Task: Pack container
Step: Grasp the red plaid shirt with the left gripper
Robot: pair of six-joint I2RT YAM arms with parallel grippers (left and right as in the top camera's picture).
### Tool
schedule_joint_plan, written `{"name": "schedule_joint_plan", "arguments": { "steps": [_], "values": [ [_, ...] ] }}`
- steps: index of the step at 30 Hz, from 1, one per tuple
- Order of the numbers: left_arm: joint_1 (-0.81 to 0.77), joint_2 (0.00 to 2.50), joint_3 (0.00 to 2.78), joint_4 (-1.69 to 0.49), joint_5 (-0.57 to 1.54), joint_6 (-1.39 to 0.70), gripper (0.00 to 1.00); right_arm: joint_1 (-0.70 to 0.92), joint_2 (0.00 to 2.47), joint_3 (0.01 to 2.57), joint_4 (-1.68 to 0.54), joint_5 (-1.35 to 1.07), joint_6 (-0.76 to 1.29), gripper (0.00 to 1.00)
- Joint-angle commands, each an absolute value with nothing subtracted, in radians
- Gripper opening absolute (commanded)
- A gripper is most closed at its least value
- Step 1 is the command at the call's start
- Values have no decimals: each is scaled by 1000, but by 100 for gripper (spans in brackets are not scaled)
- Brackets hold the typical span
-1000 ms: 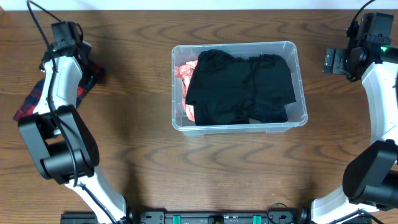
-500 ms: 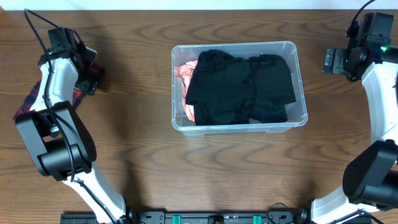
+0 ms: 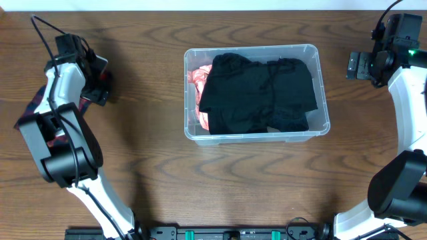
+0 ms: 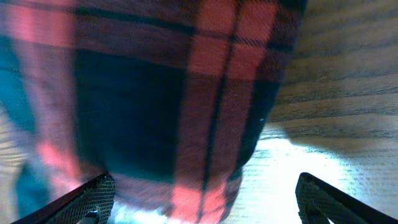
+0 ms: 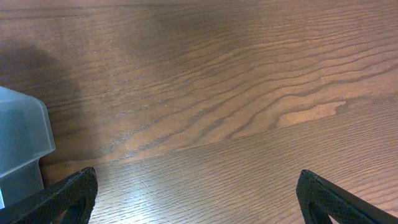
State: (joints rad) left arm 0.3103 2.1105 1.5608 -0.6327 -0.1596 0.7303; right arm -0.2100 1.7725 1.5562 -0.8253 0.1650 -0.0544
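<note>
The clear plastic container (image 3: 323,100) stands at the table's middle, holding a black garment (image 3: 257,93) over a pink-orange cloth (image 3: 197,77). A red and navy plaid cloth (image 3: 29,111) lies at the far left, mostly hidden under my left arm. My left gripper (image 3: 100,79) is open just above it. The plaid cloth (image 4: 168,93) fills the left wrist view between the spread fingers (image 4: 205,202). My right gripper (image 3: 356,65) is open and empty over bare wood to the right of the container. A container corner (image 5: 22,143) shows in the right wrist view beside the open fingers (image 5: 199,199).
The table is dark wood (image 3: 220,180). Both arms' bases stand at the front edge. The container's walls rise between the two grippers.
My left gripper has shifted slightly toward the front right over the plaid cloth. The right arm and the container have not moved.
</note>
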Motion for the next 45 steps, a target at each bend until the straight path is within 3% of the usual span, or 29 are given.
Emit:
{"name": "schedule_joint_plan", "arguments": {
  "steps": [1,4,12,19,24,31,45],
  "values": [
    [316,2164,1552,-643,-153,741,93,-210,1756,1572,-826,165,-38,99],
    [320,2172,1552,-643,-188,752,92,-210,1756,1572,-826,165,-38,99],
    [319,2172,1552,-638,-203,767,76,-210,1756,1572,-826,165,-38,99],
    [320,2172,1552,-630,-203,767,50,-210,1756,1572,-826,165,-38,99],
    [319,2172,1552,-627,-203,767,46,-209,1756,1572,-826,165,-38,99],
    [318,2171,1554,-609,-222,767,7,-209,1756,1572,-826,165,-38,99],
    [263,1992,1558,-570,-226,816,6,-209,1756,1572,-826,165,-38,99]
  ]
}}
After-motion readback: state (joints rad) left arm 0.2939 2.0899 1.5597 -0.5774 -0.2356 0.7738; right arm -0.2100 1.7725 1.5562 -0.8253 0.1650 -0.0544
